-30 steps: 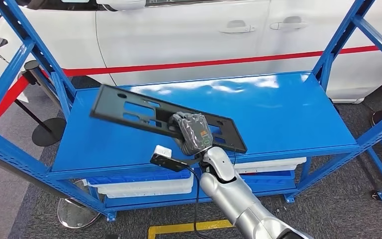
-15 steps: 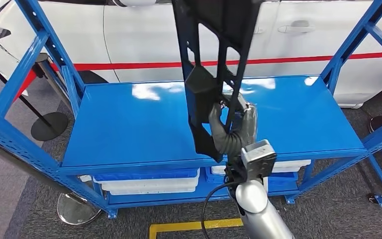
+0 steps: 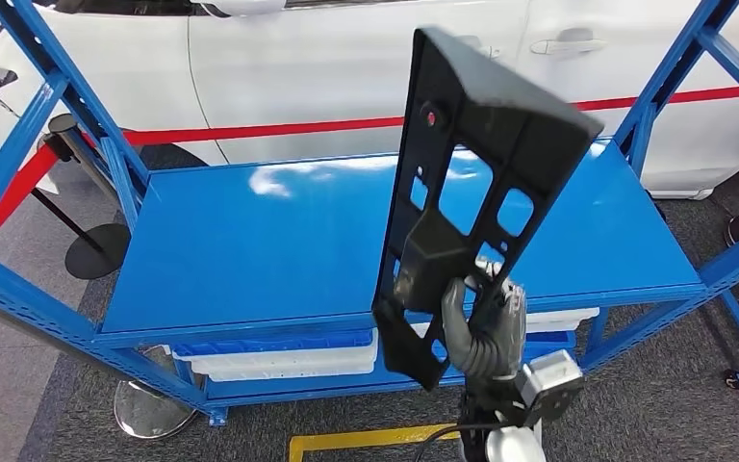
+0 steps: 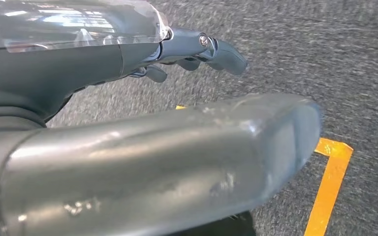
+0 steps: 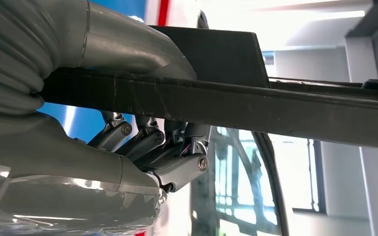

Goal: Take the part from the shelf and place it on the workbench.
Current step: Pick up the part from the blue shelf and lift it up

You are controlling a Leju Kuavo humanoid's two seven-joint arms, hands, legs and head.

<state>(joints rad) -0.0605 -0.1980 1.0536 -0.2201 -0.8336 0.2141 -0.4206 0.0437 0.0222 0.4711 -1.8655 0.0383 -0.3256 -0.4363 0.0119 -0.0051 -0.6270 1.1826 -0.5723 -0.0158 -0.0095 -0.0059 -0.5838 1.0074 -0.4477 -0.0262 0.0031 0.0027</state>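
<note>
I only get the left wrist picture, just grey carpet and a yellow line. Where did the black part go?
Observer: The right robot hand holds the black part up on end, in front of the blue shelf.
Operator: Is it squeezing tight?
Observer: The right wrist view shows the thumb on one face of the part and the fingers curled against the other.
Operator: What's behind the shelf?
Observer: A white car with a red barrier belt in front of it.
Operator: Anything under the shelf?
Observer: White and blue bins sit on the lower level.
</note>
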